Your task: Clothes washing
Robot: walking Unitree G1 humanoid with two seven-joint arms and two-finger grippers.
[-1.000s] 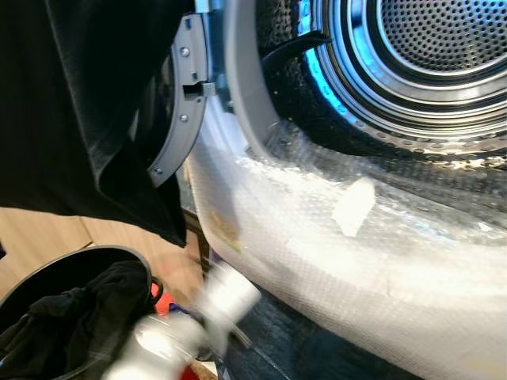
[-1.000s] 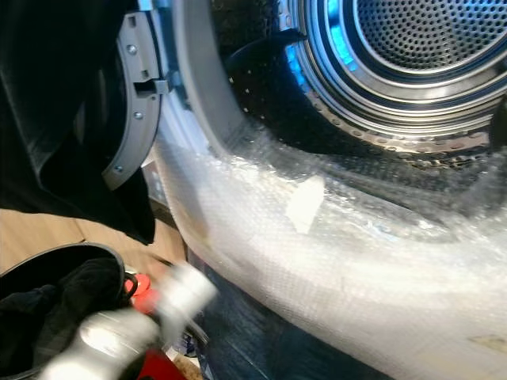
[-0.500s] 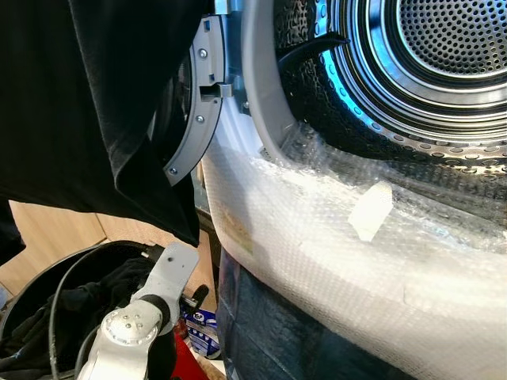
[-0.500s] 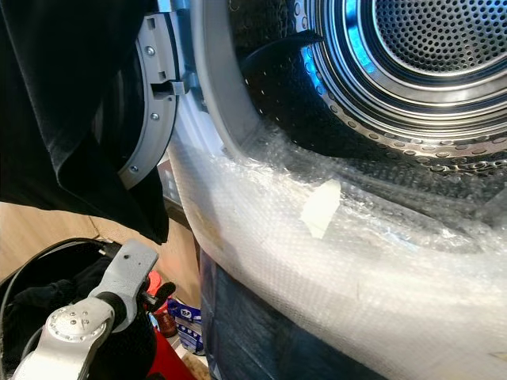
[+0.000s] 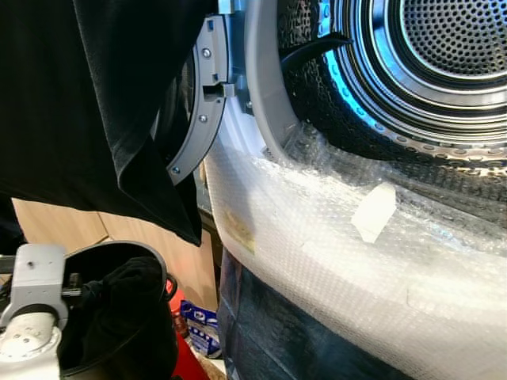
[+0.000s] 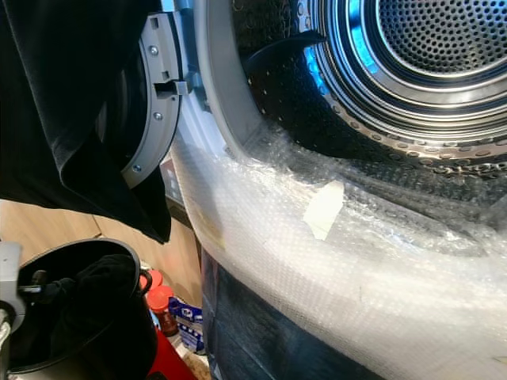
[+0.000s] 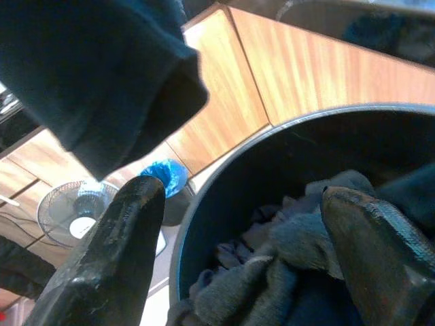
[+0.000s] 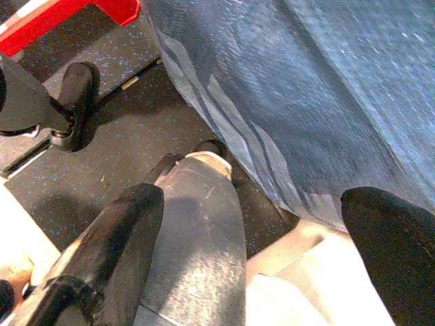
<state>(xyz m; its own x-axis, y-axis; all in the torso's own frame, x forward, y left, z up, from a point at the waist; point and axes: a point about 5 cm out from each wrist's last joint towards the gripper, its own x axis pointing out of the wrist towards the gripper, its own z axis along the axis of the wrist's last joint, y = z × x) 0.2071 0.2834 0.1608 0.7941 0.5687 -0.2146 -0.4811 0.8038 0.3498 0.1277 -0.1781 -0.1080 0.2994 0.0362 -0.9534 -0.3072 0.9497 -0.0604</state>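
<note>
Since half a second ago the left arm (image 5: 32,317) has drawn back toward the lower left corner. Head views: a black bucket (image 5: 150,348) holds dark clothes (image 5: 131,285) below the open washer drum (image 5: 444,55); a black garment (image 5: 95,103) hangs over the door. Left wrist view: left gripper (image 7: 238,251) spread apart over the clothes, grasping nothing. Right wrist view: right gripper (image 8: 272,244) spread, empty, above the floor (image 8: 129,129).

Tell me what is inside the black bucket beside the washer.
The black bucket holds crumpled dark clothes, with the open left gripper poised just above them. Whatever lies beneath that top layer is covered.
</note>
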